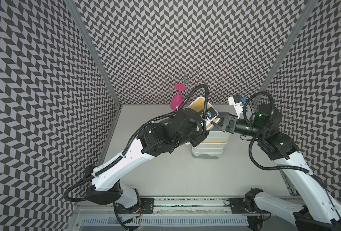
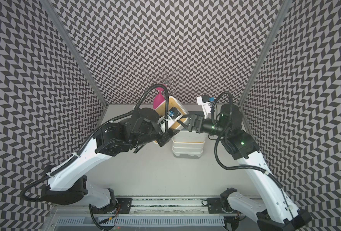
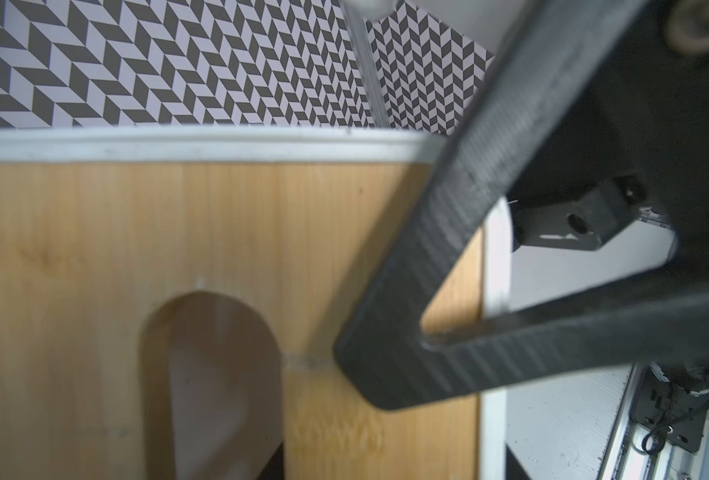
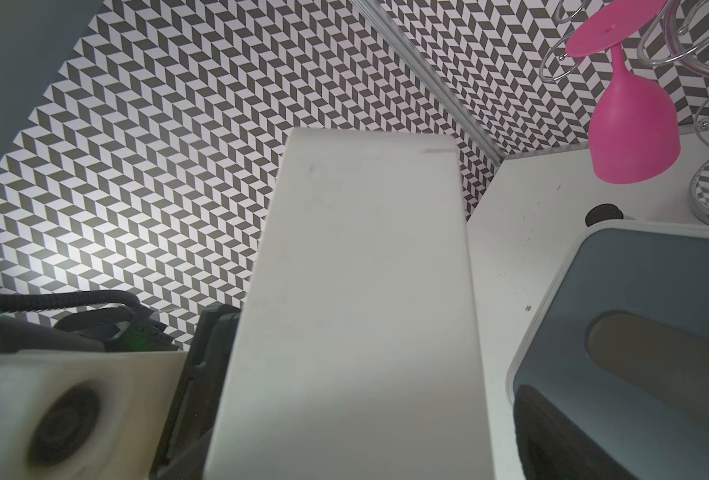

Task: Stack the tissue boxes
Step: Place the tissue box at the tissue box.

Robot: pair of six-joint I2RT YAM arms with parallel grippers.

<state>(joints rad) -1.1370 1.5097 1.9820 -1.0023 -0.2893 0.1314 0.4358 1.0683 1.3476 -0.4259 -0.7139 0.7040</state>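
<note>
A bamboo-lidded tissue box (image 1: 197,106) (image 2: 177,106) hangs tilted above the table, its slotted lid (image 3: 220,228) filling the left wrist view. My left gripper (image 3: 394,469) is shut on this box at its lower end, mostly hidden under the wrist in both top views. My right gripper (image 1: 218,122) (image 2: 182,122) (image 4: 365,436) is open and straddles the box's right end. One of its fingers (image 3: 407,291) lies over the lid, and a gap shows beside the other. Below stands a stack of tissue boxes (image 1: 209,148) (image 2: 187,148) topped by a grey lid (image 4: 635,291).
A pink goblet (image 1: 176,100) (image 4: 631,124) hangs upside down on a wire rack (image 1: 185,78) at the back, just behind the raised box. A small dark-capped jar (image 4: 604,214) sits behind the stack. Patterned walls close in on three sides.
</note>
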